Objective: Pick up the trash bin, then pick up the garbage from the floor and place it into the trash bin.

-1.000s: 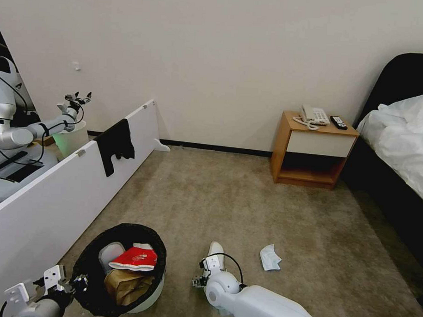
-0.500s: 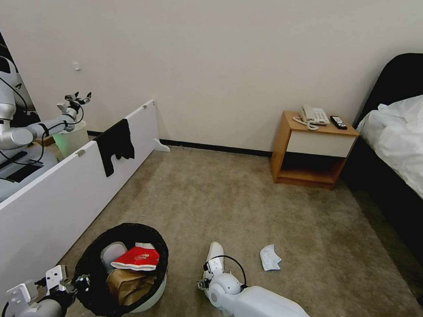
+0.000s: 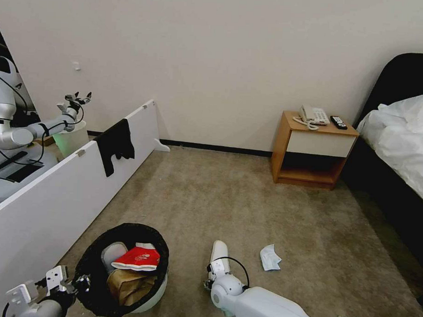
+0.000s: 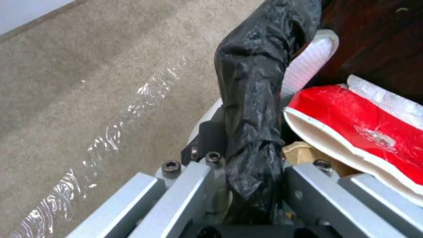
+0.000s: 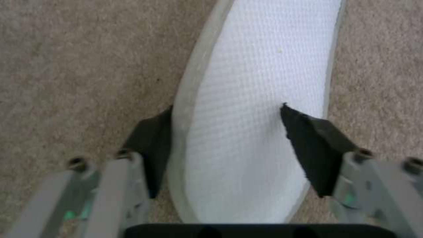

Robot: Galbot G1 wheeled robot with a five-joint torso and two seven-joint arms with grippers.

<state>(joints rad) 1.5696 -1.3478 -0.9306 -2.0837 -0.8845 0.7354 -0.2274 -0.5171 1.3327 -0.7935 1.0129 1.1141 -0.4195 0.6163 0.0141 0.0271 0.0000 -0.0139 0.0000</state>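
slipper (image 5: 260, 109) lies between right claw (image 5: 229, 155) pads.

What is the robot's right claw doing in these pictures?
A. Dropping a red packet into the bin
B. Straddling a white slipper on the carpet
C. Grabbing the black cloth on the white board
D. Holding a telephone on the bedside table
B: in the right wrist view the right gripper is open, with one finger on each side of the white slipper, which lies on the floor.
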